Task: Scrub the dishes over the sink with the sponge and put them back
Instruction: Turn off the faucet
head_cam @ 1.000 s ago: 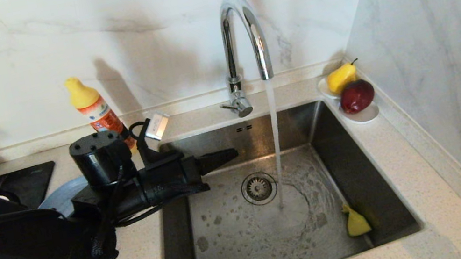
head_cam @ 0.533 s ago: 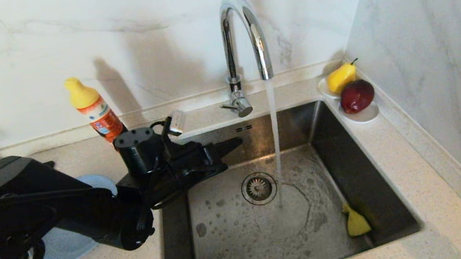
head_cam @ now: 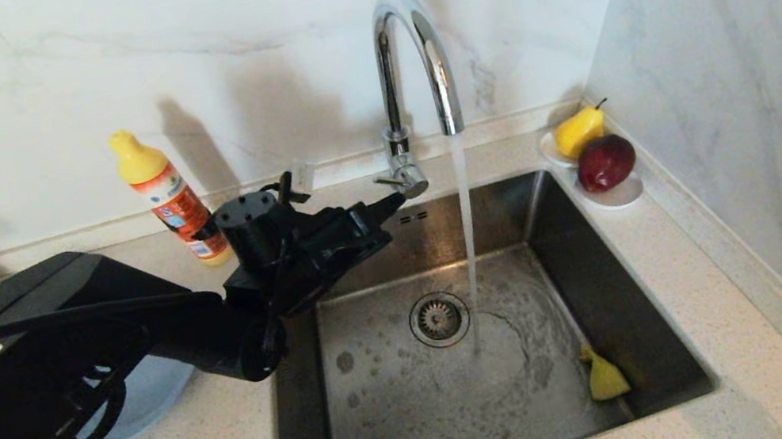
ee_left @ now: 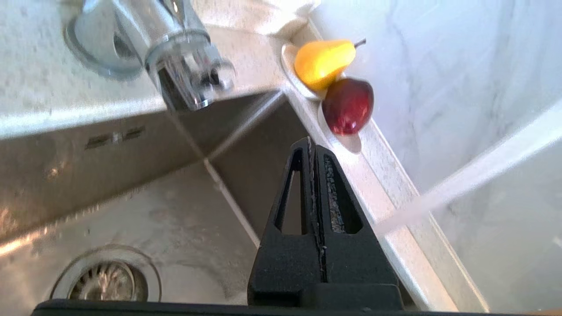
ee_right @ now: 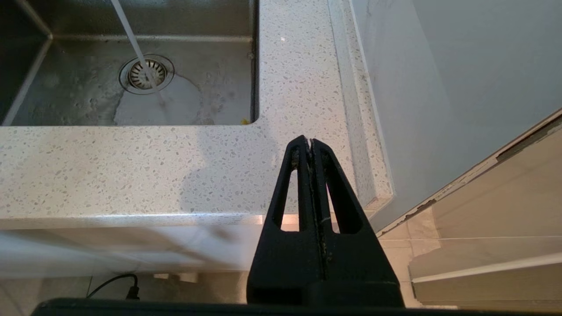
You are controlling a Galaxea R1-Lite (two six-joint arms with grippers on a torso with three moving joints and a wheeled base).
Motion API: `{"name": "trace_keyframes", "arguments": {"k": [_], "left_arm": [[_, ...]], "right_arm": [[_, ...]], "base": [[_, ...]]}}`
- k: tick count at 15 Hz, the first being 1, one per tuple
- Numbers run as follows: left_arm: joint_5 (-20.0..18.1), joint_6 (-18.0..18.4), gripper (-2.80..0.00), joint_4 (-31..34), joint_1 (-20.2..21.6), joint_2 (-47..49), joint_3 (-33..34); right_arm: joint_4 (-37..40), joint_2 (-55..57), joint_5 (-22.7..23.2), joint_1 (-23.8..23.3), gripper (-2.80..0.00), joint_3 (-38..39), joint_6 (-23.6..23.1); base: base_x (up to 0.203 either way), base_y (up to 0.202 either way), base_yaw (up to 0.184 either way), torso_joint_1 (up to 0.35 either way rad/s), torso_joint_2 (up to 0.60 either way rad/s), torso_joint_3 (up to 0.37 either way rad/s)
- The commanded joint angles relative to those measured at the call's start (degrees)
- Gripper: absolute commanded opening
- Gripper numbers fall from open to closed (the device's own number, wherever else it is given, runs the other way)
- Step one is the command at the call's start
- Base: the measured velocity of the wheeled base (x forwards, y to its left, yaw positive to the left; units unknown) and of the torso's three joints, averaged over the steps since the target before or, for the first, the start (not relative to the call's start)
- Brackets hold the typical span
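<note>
The steel sink [head_cam: 595, 280] has water running from the chrome tap [head_cam: 412, 63] onto its floor. The yellow sponge [head_cam: 605, 377] lies inside against the right wall, near the front. My left gripper [head_cam: 396, 202] is shut and empty, its tip just beside the tap's lever [head_cam: 404, 181] above the sink's back edge; the left wrist view shows the gripper [ee_left: 310, 142] and the lever [ee_left: 184, 74] close by. A grey-blue plate [head_cam: 149, 399] lies on the counter to the left, mostly hidden under my left arm. The right gripper [ee_right: 310, 141] is shut and parked in front of the counter's front edge.
An orange detergent bottle [head_cam: 169, 194] with a yellow cap stands behind my left arm. At the sink's back right corner a white dish [head_cam: 620, 193] holds a pear [head_cam: 579, 130] and a red apple [head_cam: 605, 163]. Marble walls close the back and right.
My left arm has reached forward and down, and its shut gripper has moved from over the sink's back left to the tap's lever. The plate is now more covered.
</note>
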Motion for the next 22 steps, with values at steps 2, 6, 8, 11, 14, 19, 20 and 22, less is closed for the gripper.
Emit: {"name": "trace_keyframes", "arguments": {"k": [2, 6, 8, 11, 14, 19, 20, 22], "left_arm": [[0.71, -0.51, -2.8, -0.4, 0.02, 2.86, -3.22], [4.94, -0.62, -2.8, 0.2, 0.02, 5.2, -6.98], [6.43, -1.06, -2.8, 1.29, 0.02, 5.83, -9.76], [7.65, -2.07, -2.8, 3.02, 0.11, 6.34, -13.3], [7.72, -2.18, -2.8, 3.66, 0.1, 7.66, -15.47], [8.04, -3.0, -2.8, 3.81, 0.84, 9.58, -17.66], [8.94, -3.53, -2.8, 3.89, 1.12, 9.68, -18.36], [9.92, -3.85, -2.8, 3.83, 1.17, 9.16, -18.78]], "right_arm": [[0.0, 0.02, 0.04, 0.01, -2.8, 0.0, -0.02], [0.0, -0.07, 0.09, 0.01, -2.8, 0.0, -0.02], [0.0, 0.02, 0.0, 0.01, -2.8, 0.0, -0.02], [0.0, -0.06, 0.09, 0.01, -2.8, 0.0, -0.02], [0.0, -0.07, 0.04, 0.01, -2.8, 0.0, -0.02], [0.0, -0.07, 0.0, 0.01, -2.8, 0.0, -0.02], [0.0, -0.07, 0.03, 0.01, -2.8, -0.03, -0.02], [0.0, 0.02, 0.01, 0.01, -2.8, 0.0, -0.02]], "base": [[0.0, 0.0, 0.0, 0.0, 0.0, 0.0], [0.0, 0.0, 0.0, 0.0, 0.0, 0.0], [0.0, 0.0, 0.0, 0.0, 0.0, 0.0], [0.0, 0.0, 0.0, 0.0, 0.0, 0.0], [0.0, 0.0, 0.0, 0.0, 0.0, 0.0], [0.0, 0.0, 0.0, 0.0, 0.0, 0.0], [0.0, 0.0, 0.0, 0.0, 0.0, 0.0], [0.0, 0.0, 0.0, 0.0, 0.0, 0.0]]}}
